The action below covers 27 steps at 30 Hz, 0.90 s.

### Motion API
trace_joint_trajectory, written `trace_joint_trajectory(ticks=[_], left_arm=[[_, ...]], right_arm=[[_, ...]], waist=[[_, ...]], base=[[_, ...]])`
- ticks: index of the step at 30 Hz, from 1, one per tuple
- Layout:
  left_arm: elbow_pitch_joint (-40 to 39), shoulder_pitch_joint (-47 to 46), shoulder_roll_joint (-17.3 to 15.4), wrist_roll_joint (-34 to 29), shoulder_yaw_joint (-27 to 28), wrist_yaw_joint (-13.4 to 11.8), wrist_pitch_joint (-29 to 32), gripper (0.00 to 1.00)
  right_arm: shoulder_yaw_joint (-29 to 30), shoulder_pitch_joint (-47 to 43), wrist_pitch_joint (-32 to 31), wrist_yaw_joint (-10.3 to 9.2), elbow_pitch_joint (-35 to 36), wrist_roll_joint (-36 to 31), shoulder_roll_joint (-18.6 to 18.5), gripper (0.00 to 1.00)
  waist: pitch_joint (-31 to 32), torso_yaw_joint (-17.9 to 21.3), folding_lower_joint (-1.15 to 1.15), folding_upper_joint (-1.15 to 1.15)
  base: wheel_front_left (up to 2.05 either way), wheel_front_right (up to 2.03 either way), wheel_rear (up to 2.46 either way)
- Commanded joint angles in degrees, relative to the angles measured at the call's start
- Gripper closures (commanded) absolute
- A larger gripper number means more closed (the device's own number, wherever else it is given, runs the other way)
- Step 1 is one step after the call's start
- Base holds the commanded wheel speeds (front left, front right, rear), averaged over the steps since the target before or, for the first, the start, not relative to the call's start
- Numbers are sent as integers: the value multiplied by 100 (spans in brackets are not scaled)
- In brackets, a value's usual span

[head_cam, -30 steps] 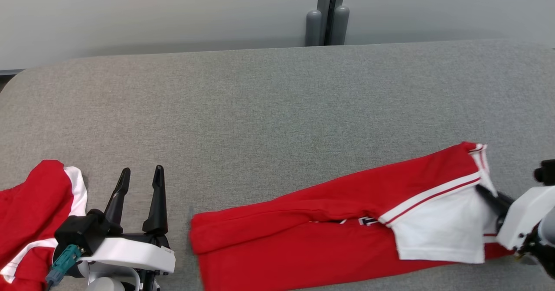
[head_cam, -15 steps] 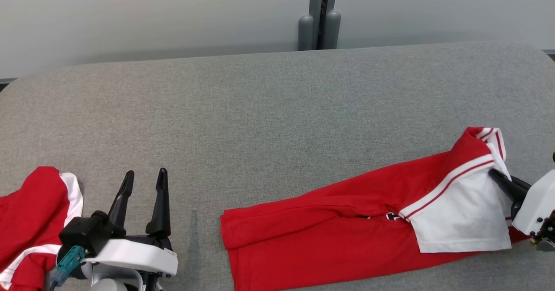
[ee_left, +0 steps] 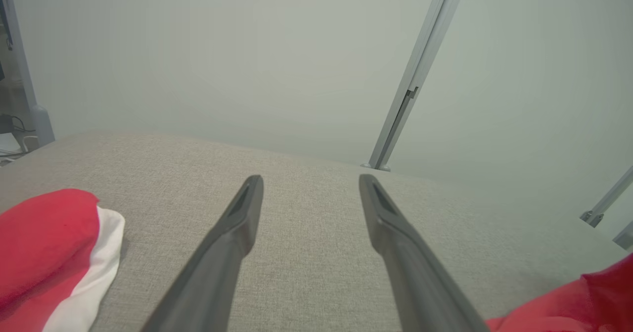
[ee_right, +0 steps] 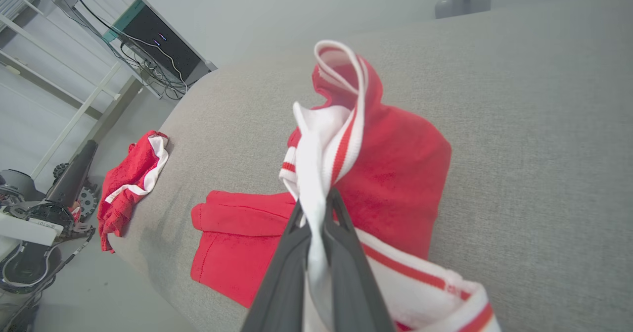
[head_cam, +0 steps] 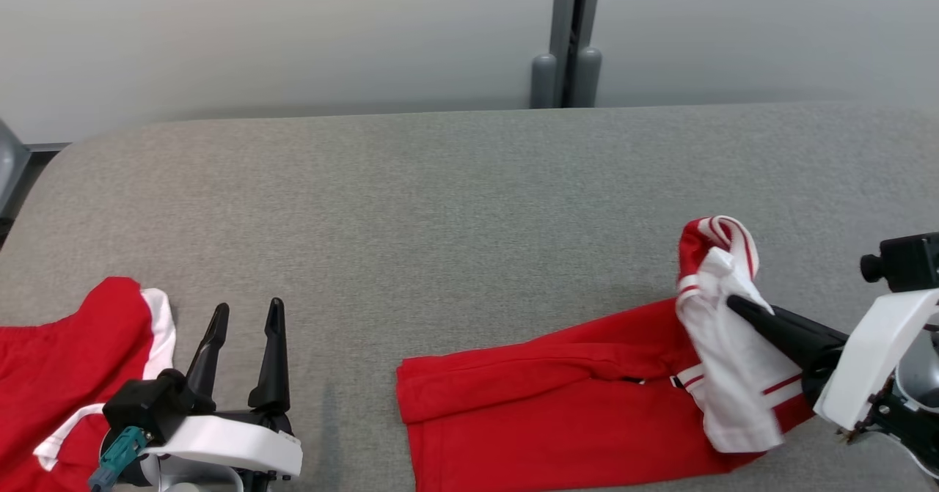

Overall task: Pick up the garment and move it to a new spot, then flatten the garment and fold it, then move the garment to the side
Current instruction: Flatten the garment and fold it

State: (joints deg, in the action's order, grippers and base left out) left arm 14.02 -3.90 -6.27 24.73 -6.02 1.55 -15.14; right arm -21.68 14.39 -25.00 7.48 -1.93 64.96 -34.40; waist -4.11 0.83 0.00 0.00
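right gripper pinches garment, white end — left gripper spread.

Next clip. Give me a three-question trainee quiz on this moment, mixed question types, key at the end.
1. True or false: the right hand is shut on the white end of the red garment, with that end raised above the grey surface.
2. The left hand is: A) open and holding nothing; B) shut on a sleeve; C) gripping the same garment as the other hand.
3. Fill in: a second red and white garment lies on the left hand's ____ side.

Key: 1 true; 2 A; 3 left.
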Motion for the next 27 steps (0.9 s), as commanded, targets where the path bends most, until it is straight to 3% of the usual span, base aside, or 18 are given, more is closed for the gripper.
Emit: trace_joint_trajectory(ticks=[1, 5, 13, 27], left_arm=[[9, 24, -1, -40, 27, 37, -6, 0], [23, 32, 55, -63, 16, 43, -6, 0], [65, 72, 135, -93, -15, 94, -6, 0], [168, 65, 183, -136, -67, 163, -6, 0]], right_arm=[[9, -75, -30, 5, 59, 18, 25, 100], [-38, -97, -99, 5, 217, 94, 340, 100], [-222, -159, 21, 5, -140, 185, 1004, 100], [-759, 69, 223, 8, -645, 308, 1470, 100]], waist=[[40, -98, 0, 0], [61, -347, 0, 0], [94, -957, 0, 0], [163, -1679, 0, 0]], base=[[0, 0, 0], [0, 0, 0], [0, 0, 0], [0, 0, 0]])
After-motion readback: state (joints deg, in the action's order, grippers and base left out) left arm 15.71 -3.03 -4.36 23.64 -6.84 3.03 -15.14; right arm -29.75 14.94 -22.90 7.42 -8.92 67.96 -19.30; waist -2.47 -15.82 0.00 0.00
